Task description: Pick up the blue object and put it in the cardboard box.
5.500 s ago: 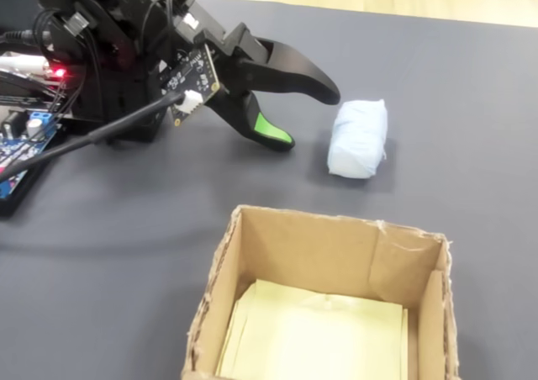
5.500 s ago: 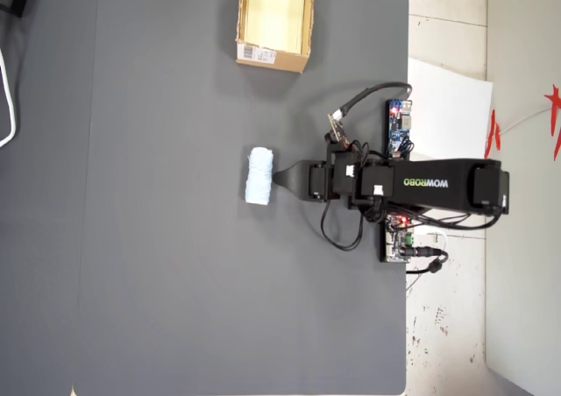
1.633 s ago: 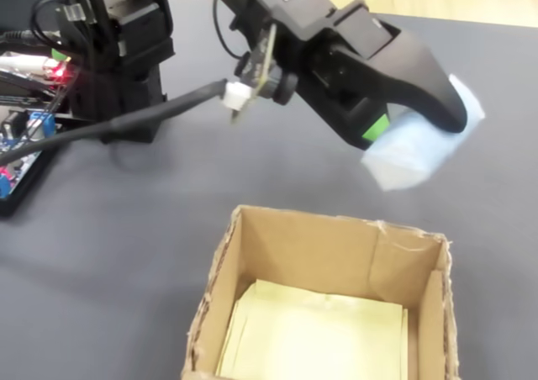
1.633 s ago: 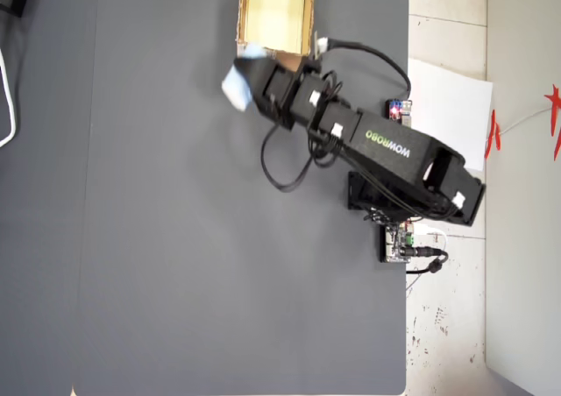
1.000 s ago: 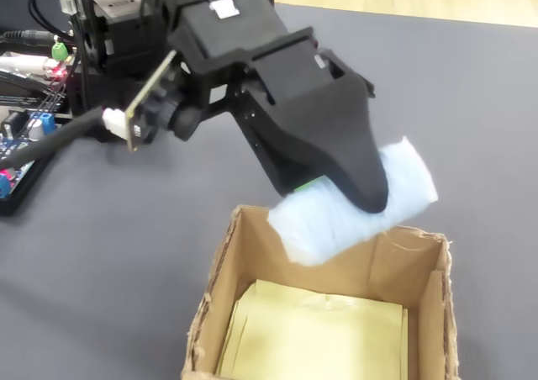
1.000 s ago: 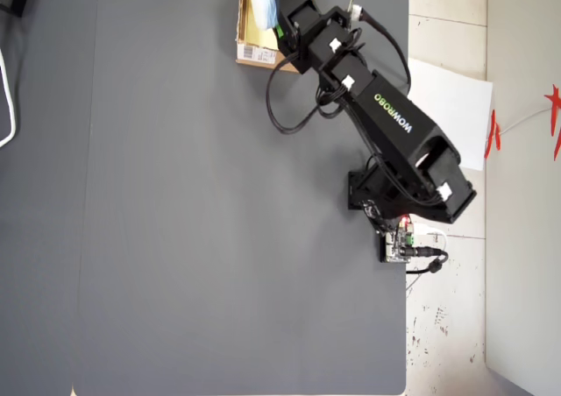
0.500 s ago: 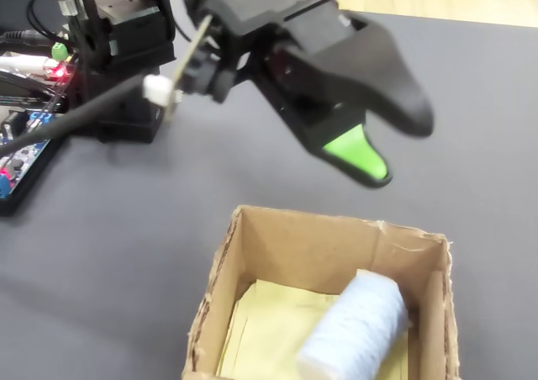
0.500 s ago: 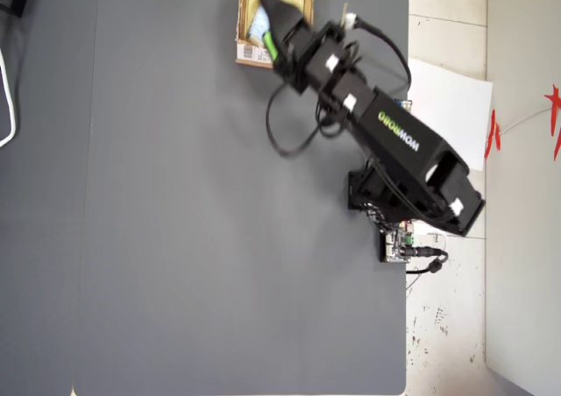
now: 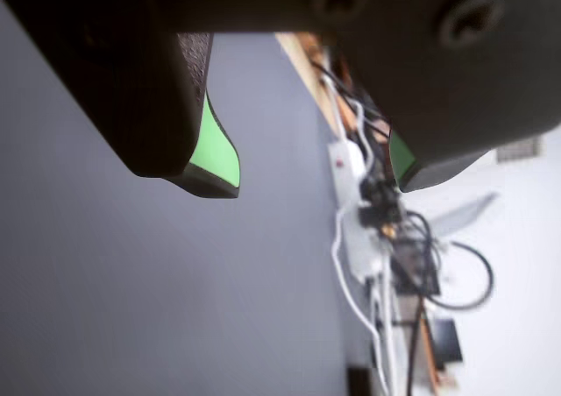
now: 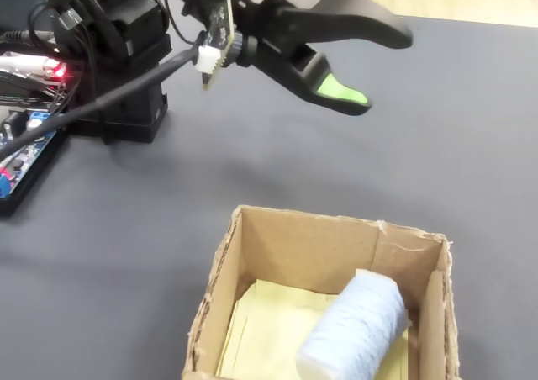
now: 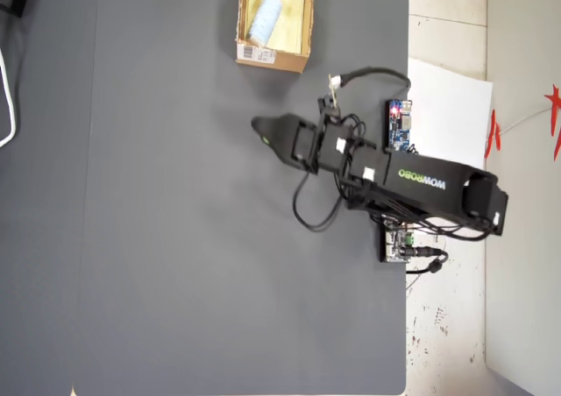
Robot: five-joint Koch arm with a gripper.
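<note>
The blue object point(image 10: 353, 329), a pale fuzzy roll, lies tilted inside the cardboard box point(image 10: 307, 245) on its yellowish floor, leaning toward the right wall. From overhead, the blue object point(image 11: 265, 17) sits in the box point(image 11: 302, 24) at the top edge of the mat, with a white label on the box's near side. My gripper point(image 10: 382, 69) hovers above the dark mat, away from the box, and is open with nothing between its green-padded fingers point(image 9: 217, 155). In the wrist view my gripper point(image 9: 316, 184) frames bare mat, with cables and a white power strip at the right. Overhead, my gripper point(image 11: 260, 130) points left, below the box.
The arm's base and a lit circuit board point(image 10: 34, 69) with cables stand at the left of the fixed view. Overhead, a board point(image 11: 399, 124) and white paper point(image 11: 447, 107) lie off the mat's right edge. The grey mat point(image 11: 175, 238) stretches left and down.
</note>
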